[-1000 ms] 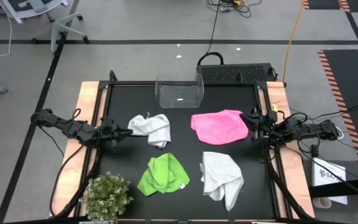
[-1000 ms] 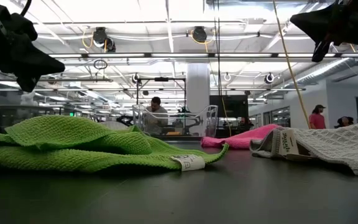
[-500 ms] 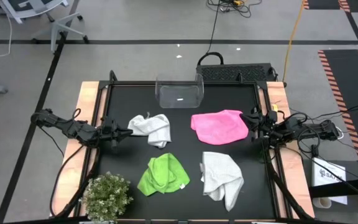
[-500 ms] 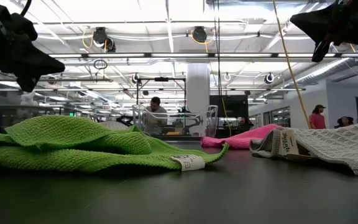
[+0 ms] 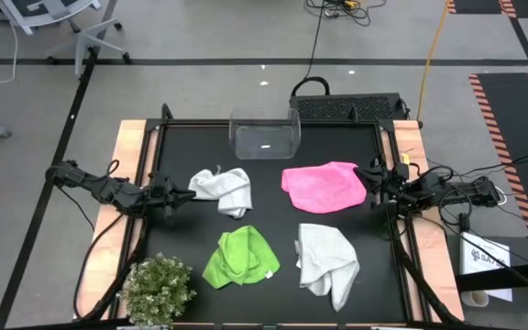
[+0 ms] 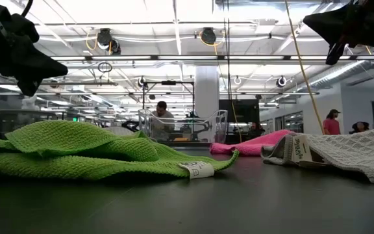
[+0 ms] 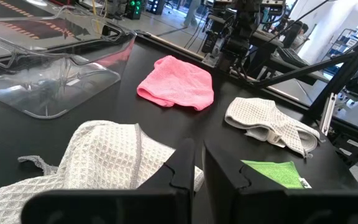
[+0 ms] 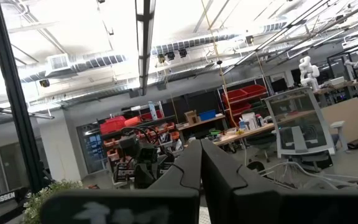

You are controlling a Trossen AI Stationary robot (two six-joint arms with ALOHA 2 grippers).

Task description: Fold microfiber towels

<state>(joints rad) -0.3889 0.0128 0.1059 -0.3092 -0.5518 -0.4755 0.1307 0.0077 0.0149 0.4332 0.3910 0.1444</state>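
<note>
High view — left gripper (image 5: 189,194), jaws nearly shut and empty, sits just beside crumpled white towel (image 5: 225,188) at table's left edge, nearer arm; right gripper (image 5: 363,173) closed beside pink towel (image 5: 323,184)

Both arms are dark, nearly black, built of short jointed segments with black cables looping loosely along them. The left arm (image 5: 108,190) tapers to a narrow left gripper (image 5: 189,195) with two flat, blocky black fingers (image 7: 227,177). The right arm (image 5: 447,191) ends in a matching right gripper (image 5: 359,172).
</note>
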